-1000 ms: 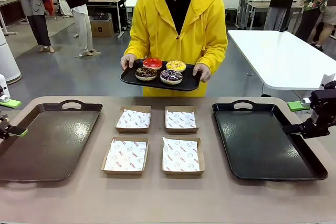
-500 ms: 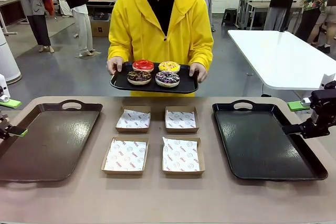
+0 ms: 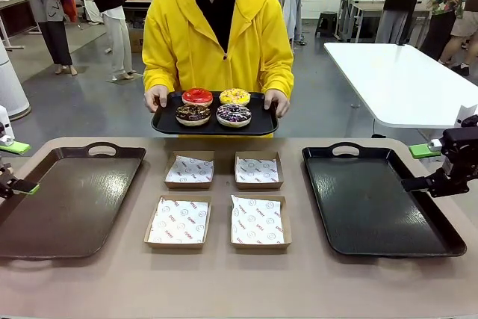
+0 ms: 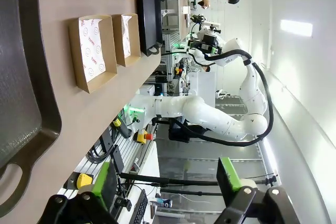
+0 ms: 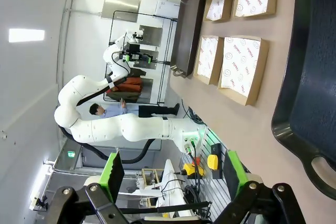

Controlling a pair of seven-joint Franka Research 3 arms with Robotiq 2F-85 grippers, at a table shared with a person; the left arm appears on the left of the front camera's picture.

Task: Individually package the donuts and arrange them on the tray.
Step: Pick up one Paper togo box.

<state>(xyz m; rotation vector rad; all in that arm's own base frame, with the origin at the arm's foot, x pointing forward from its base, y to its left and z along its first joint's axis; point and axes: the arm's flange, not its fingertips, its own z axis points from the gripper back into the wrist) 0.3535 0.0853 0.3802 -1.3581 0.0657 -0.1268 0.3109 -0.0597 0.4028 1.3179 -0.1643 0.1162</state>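
Four iced ring donuts (image 3: 234,113) sat on person's black tray (image 3: 163,122), likely for handover; left tool (image 4: 167,179), right tool (image 5: 173,170) stood open, empty.

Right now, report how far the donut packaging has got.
Nothing done yet. In hand: all four donuts sit on the serving tray the person holds. Remaining: the four paper-lined boxes hold no donut; left gripper and right gripper are open, holding nothing.
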